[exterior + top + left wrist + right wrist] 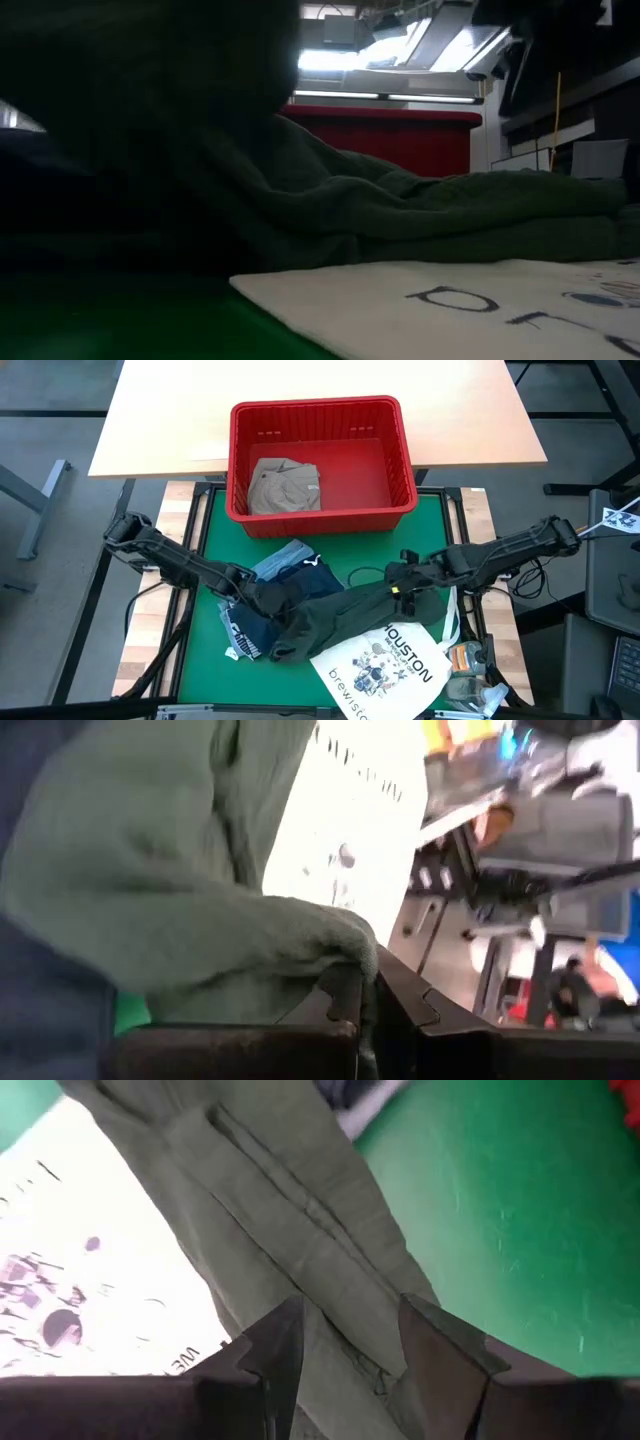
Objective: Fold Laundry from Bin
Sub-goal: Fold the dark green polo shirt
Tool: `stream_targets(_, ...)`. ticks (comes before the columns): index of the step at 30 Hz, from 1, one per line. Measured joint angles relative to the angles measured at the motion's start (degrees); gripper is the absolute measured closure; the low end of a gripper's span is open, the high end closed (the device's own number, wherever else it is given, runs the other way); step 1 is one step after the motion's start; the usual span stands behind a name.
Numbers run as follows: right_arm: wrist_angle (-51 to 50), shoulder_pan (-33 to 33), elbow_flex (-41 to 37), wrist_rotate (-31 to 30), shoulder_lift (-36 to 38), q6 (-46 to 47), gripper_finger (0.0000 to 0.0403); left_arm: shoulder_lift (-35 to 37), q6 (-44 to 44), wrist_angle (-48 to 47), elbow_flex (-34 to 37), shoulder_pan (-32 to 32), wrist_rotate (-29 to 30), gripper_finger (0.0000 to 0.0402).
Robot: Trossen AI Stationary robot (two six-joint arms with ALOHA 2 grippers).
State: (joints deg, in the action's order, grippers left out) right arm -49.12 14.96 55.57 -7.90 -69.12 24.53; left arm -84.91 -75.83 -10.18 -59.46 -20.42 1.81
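Left gripper (365, 995): closed on a fold of the dark green garment (335, 615), left end of the pile.
Right gripper (350, 1345): fingers apart, astride the same garment's right end (fabric between them).
Laundry: green piece over navy (250, 635) and light blue (280, 560) ones, on the green mat (350, 550).
Bin (322, 460): far side, khaki garment (284, 486) inside.
Tote bag (385, 665): near edge, partly under the green piece.

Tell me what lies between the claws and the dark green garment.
Nothing visible. The left claw is shut on a fold of the dark green garment, and the right claw has its fingers either side of the same garment's other end.
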Motion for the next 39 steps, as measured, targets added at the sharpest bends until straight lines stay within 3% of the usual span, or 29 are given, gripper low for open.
stream_targets(8, -0.5, 0.0, 0.0, -0.5, 7.2, 0.0, 0.0237, -4.8, 6.0, 16.6, 0.0, 4.9, 0.6, 0.0399)
stream_targets(13, -0.2, 0.0, 0.0, -0.6, 9.1, 0.0, 0.0237, -9.7, 9.2, 29.9, 0.0, 8.6, 0.1, 0.0399)
stream_targets(21, 0.1, 0.0, 0.0, -0.6, 11.2, -1.0, 0.0237, -17.3, 11.1, 42.6, -0.7, 13.4, -0.9, 0.0399)
stream_targets(39, 1.9, 0.0, 0.0, -0.6, 16.3, -1.1, 0.0237, -39.7, 18.0, 43.5, -28.4, 17.5, -8.8, 0.0399)
